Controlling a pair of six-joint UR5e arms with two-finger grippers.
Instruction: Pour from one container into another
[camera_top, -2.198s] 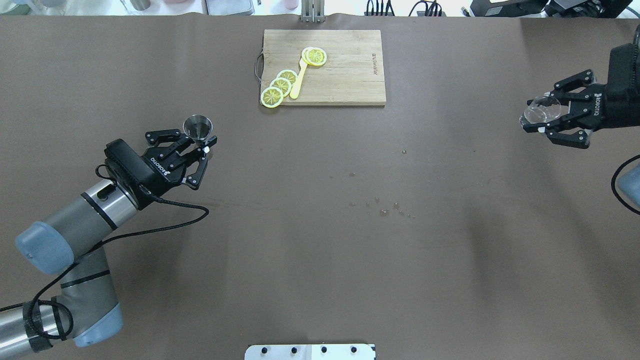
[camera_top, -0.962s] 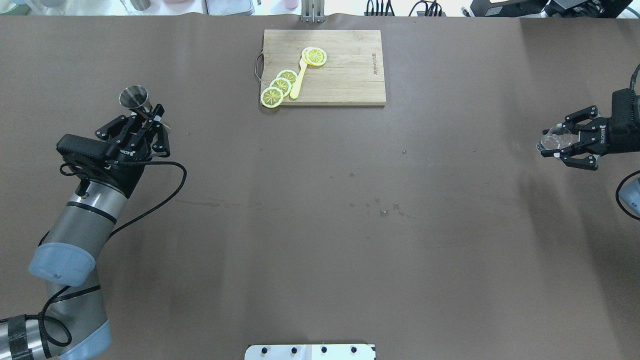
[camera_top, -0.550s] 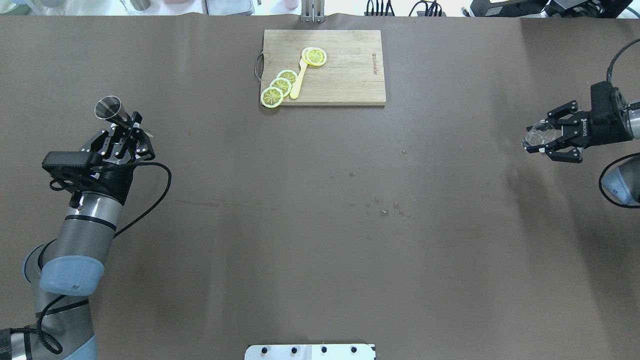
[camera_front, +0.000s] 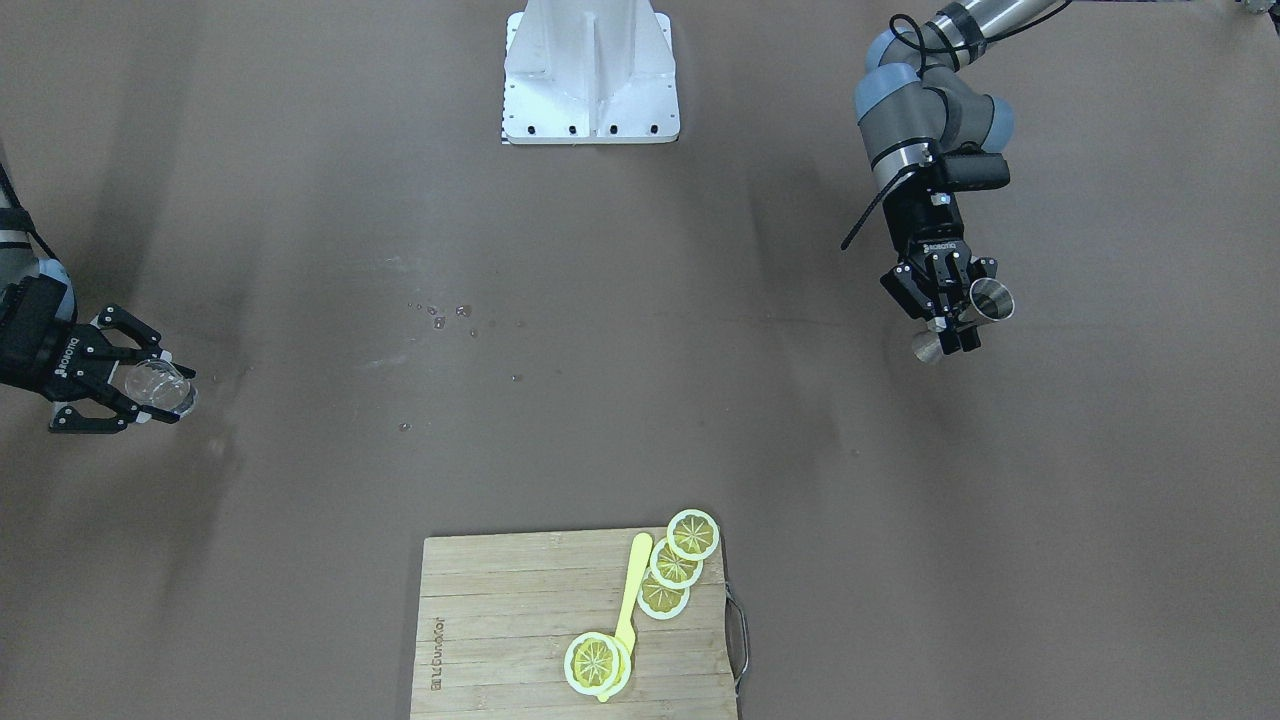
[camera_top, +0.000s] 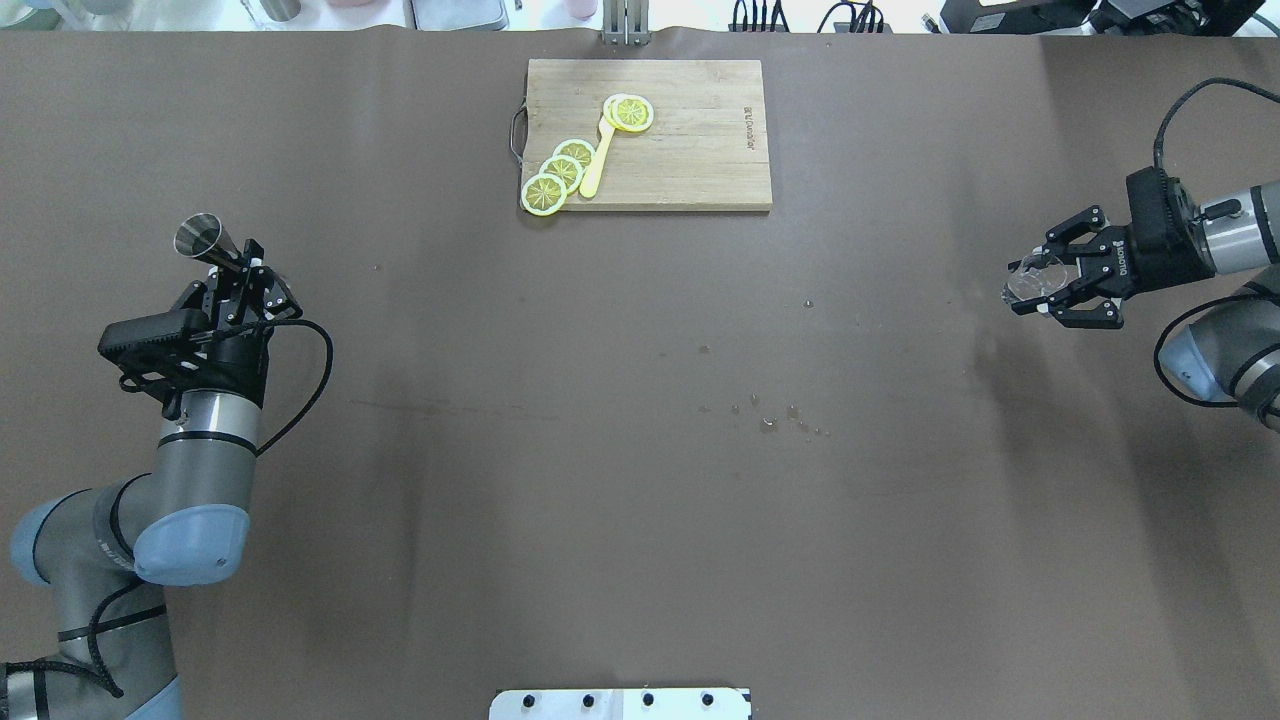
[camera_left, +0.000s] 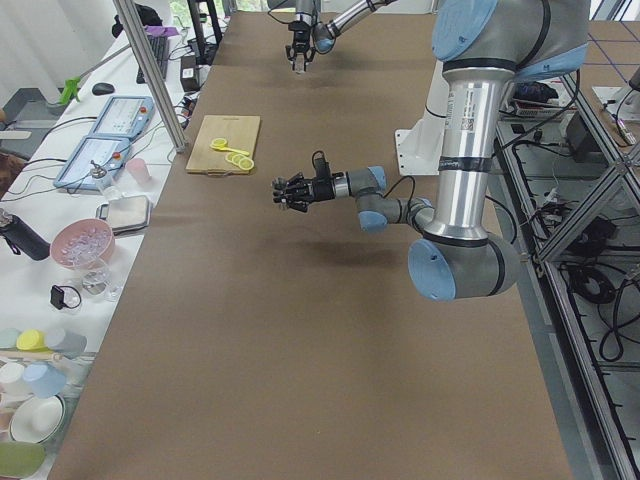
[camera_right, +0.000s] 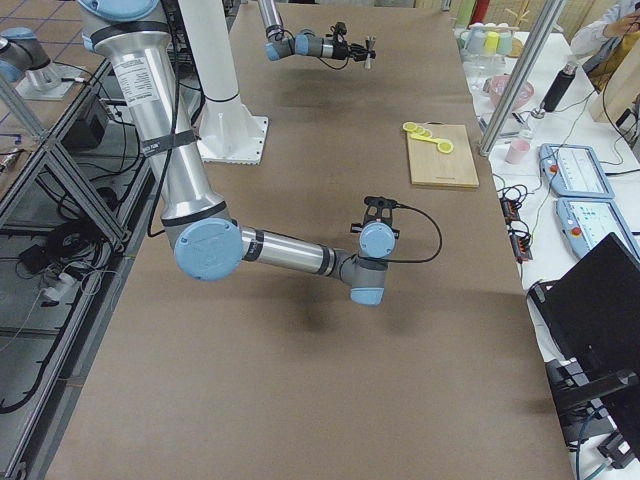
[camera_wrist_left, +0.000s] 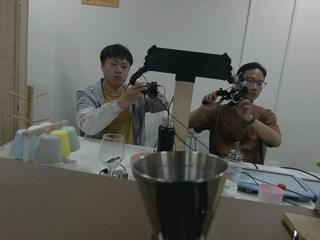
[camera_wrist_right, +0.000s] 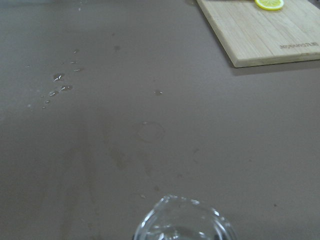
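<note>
The clear glass cup sits at the robot's right end of the table, clenched between the fingers of the right gripper and held off the brown surface. It leans with its mouth away from the wrist. The right wrist view catches only its rim at the bottom edge, and whether it holds any liquid cannot be told. The steel jigger is well apart from it, near the table's opposite end, where the left gripper grips it about the narrow waist. It is tilted, its wide open cone pointing up and away from the arm, and in the front-facing view the upper rim and the lower cone show either side of the closed fingers. The left wrist camera looks straight at the jigger's bowl, with two people seated behind a counter beyond it, along with a wine glass and a black bottle. Between the two arms a scatter of water drops marks the table. At the far edge lies a wooden cutting board carrying lemon slices and a yellow spoon-like tool.
</note>
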